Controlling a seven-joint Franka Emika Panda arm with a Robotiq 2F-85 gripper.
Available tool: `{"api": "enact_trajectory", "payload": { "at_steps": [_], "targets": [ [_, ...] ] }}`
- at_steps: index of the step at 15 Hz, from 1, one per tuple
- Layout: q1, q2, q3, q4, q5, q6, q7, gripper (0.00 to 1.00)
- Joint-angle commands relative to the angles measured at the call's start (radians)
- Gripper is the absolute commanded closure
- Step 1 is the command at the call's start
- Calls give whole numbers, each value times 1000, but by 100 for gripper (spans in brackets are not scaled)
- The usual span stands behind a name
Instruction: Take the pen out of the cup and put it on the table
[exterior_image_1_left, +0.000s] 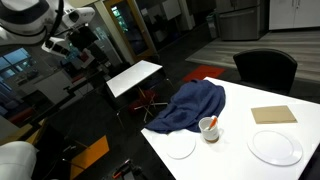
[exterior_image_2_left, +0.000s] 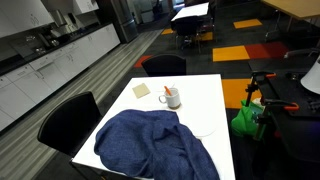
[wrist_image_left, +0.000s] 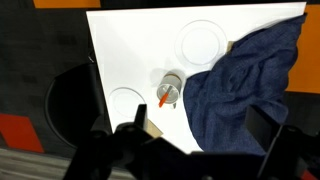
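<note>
Claw (wrist_image_left: 197, 150) spread wide, well above the table (wrist_image_left: 130, 50); I hold nothing. Pen (wrist_image_left: 165, 97) stands in the cup (wrist_image_left: 172, 85). All steps remain: descend, pinch, lift, place.

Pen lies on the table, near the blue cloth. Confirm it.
Wrong: the pen is not lying on the table; it stands in the cup, near the blue cloth. The wrist view shows it.

No text, label, brand, number or sign is legible in any view.
</note>
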Motion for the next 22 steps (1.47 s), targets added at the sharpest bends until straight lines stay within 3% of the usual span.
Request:
{"api": "enact_trajectory", "payload": {
  "at_steps": [1, 15, 18, 20, 22],
  "targets": [
    [1, 82, -54, 34, -14, 72, -16, 0],
    [-37, 372, -204, -23, -29, 427, -35, 0],
    [-50, 436, -221, -37, -86, 509, -29, 0],
    [-56, 480, -229, -47, -152, 544, -11, 0],
    [-41, 467, -235, -38, -113, 506, -22, 0]
  ]
}}
